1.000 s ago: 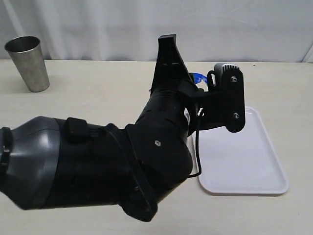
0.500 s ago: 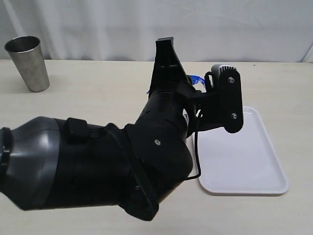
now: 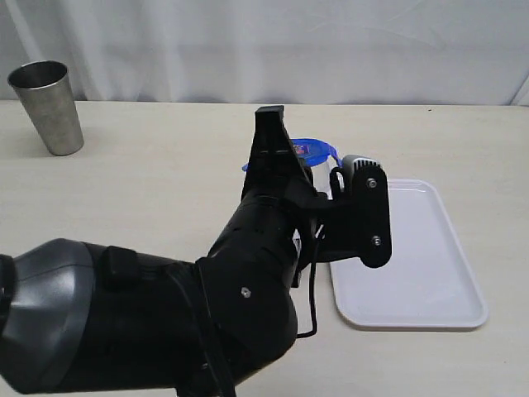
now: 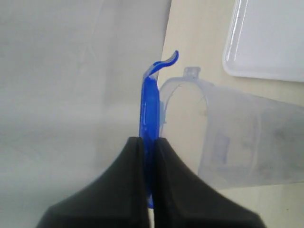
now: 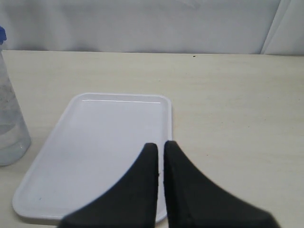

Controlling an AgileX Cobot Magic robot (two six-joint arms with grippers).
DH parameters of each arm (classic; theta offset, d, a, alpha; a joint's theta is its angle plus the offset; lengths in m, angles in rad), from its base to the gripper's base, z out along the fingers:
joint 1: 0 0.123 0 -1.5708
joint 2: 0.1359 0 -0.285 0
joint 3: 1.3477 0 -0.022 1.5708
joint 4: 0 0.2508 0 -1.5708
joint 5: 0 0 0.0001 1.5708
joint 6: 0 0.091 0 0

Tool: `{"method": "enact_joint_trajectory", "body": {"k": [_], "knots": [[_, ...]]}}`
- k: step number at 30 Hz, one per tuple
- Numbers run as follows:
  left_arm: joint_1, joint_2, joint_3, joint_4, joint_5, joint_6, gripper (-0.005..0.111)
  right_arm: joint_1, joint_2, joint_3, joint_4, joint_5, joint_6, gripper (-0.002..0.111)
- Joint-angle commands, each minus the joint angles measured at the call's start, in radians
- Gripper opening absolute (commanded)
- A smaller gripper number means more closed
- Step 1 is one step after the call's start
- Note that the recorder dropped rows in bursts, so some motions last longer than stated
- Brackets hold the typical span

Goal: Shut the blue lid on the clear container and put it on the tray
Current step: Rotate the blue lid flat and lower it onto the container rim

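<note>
The blue lid is pinched in my left gripper, which is shut on it. Seen from the left wrist, the lid is edge-on between the black fingers, right beside the open mouth of the clear container. In the exterior view my left arm hides most of the container; only a pale strip shows under the lid. The white tray lies just right of it, bare. My right gripper hovers shut short of the tray, holding nothing. The container stands left of the tray.
A grey steel cup stands at the far left of the beige table. A white curtain closes off the back. My left arm's bulk fills the lower left of the exterior view. The right arm is not seen there.
My left gripper has come down and a little left with the lid, bringing it onto the container's mouth; the lid's top face now shows. The tray and steel cup have not moved.
</note>
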State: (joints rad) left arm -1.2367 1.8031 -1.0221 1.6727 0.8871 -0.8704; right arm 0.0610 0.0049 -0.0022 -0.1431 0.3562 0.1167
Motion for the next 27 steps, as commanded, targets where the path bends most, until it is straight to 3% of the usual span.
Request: {"method": "enact_joint_trajectory", "body": {"k": [1,27], "knots": [[-0.006,-0.007,0.005,0.016,-0.039,-0.025,0.0,-0.001,-0.005,0.002,0.001,-0.012,0.0,0.005],[-0.015,-0.007,0.005,-0.038,-0.009,0.062,0.0,-0.001,-0.005,0.002,0.001,-0.012,0.0,0.005]]}}
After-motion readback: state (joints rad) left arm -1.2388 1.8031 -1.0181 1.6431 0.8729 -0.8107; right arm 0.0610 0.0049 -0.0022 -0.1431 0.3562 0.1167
